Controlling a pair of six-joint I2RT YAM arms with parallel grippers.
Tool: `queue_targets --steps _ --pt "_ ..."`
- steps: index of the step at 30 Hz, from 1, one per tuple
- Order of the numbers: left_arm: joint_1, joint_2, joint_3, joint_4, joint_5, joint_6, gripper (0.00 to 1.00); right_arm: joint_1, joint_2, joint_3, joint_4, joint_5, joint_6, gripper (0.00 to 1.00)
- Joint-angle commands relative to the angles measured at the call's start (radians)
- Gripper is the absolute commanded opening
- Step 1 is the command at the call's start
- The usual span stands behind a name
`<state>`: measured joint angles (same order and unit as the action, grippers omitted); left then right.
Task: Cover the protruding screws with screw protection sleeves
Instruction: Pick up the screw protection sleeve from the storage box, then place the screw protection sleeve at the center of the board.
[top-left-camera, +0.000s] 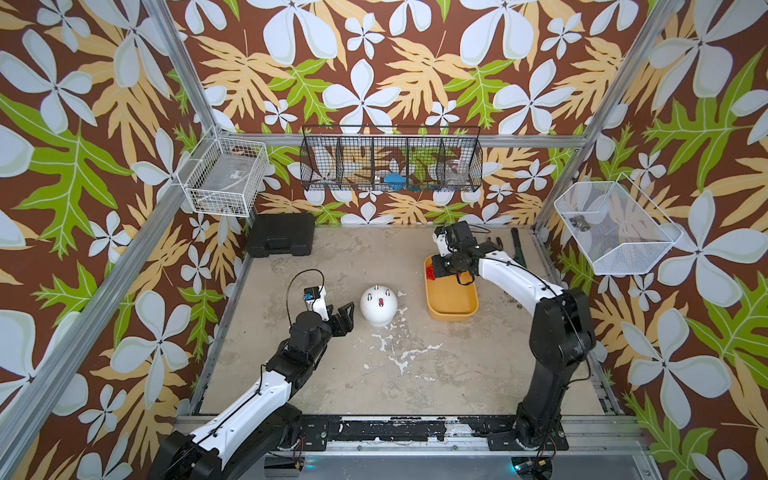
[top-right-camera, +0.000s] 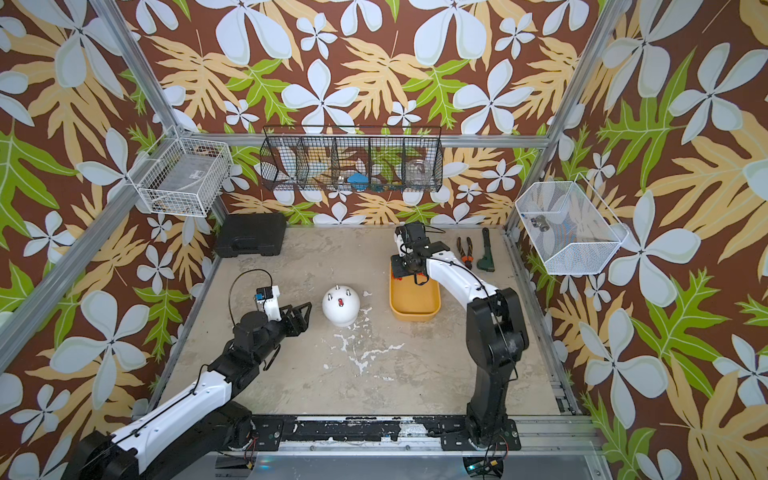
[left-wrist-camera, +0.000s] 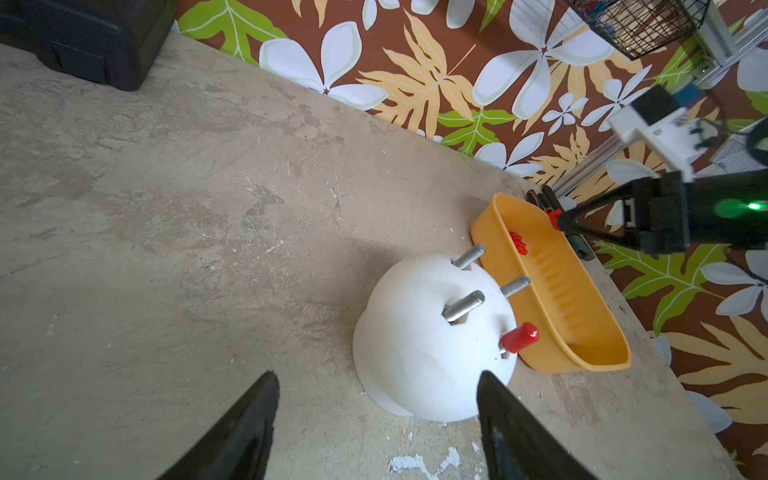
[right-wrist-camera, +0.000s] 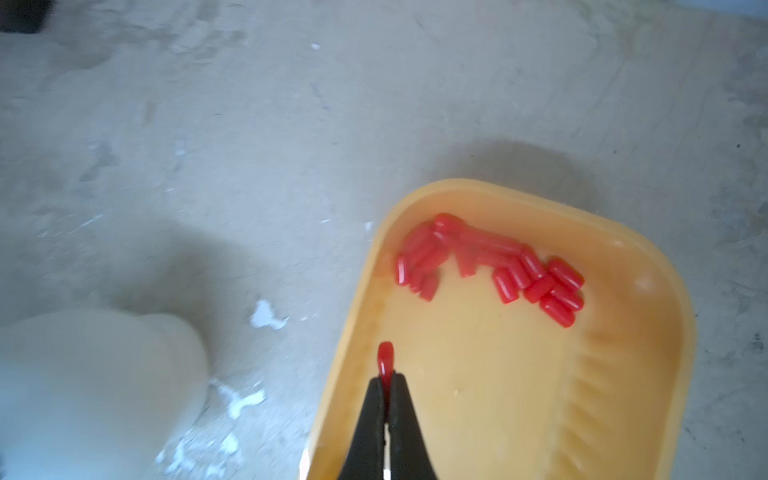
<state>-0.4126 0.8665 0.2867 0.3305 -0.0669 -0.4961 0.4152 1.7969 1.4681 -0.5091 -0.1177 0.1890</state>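
The white dome (top-left-camera: 378, 304) (left-wrist-camera: 432, 345) stands mid-table with three bare protruding screws (left-wrist-camera: 464, 306) and one capped by a red sleeve (left-wrist-camera: 520, 337). My left gripper (left-wrist-camera: 377, 376) (top-left-camera: 347, 318) is open, just left of the dome, nothing between its fingers. My right gripper (right-wrist-camera: 387, 378) (top-left-camera: 436, 270) is shut on one red sleeve (right-wrist-camera: 385, 361), which sticks out past the tips, above the far end of the orange tray (right-wrist-camera: 623, 374) (top-left-camera: 453, 303). A pile of screw protection sleeves (right-wrist-camera: 490, 266) lies at that end of the tray.
A black case (top-left-camera: 280, 235) sits at the back left corner. Orange-handled pliers (top-right-camera: 464, 249) and a wrench (top-right-camera: 485, 253) lie at the back right behind the tray. Wire baskets hang on the walls above the table.
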Motion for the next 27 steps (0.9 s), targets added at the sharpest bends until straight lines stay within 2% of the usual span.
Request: queue_targets --steps 1,5,8,11,14,19,24,27 --pt "0.000 -0.040 -0.028 0.000 -0.008 0.019 0.76 0.073 -0.145 -0.146 0.025 -0.105 0.023 0.04" --pt "-0.002 -0.152 -0.102 -0.003 -0.053 0.044 0.77 0.243 -0.344 -0.381 0.093 -0.232 0.016 0.05" --pt "-0.003 -0.258 -0.156 0.001 -0.068 0.057 0.77 0.374 -0.412 -0.498 0.077 -0.239 0.031 0.05" --pt "-0.005 -0.349 -0.205 0.016 -0.058 0.085 0.77 0.413 -0.436 -0.635 0.140 -0.240 0.058 0.06" --pt "-0.005 -0.423 -0.245 0.023 -0.028 0.134 0.76 0.413 -0.418 -0.725 0.194 -0.174 0.049 0.06" --pt "-0.005 -0.523 -0.287 0.029 0.019 0.161 0.77 0.415 -0.308 -0.693 0.163 -0.041 0.062 0.07" --pt "-0.005 -0.549 -0.301 0.034 0.010 0.167 0.77 0.416 -0.246 -0.657 0.176 -0.011 0.054 0.09" --pt "-0.005 -0.527 -0.296 0.043 0.019 0.169 0.77 0.417 -0.229 -0.640 0.178 0.001 0.034 0.15"
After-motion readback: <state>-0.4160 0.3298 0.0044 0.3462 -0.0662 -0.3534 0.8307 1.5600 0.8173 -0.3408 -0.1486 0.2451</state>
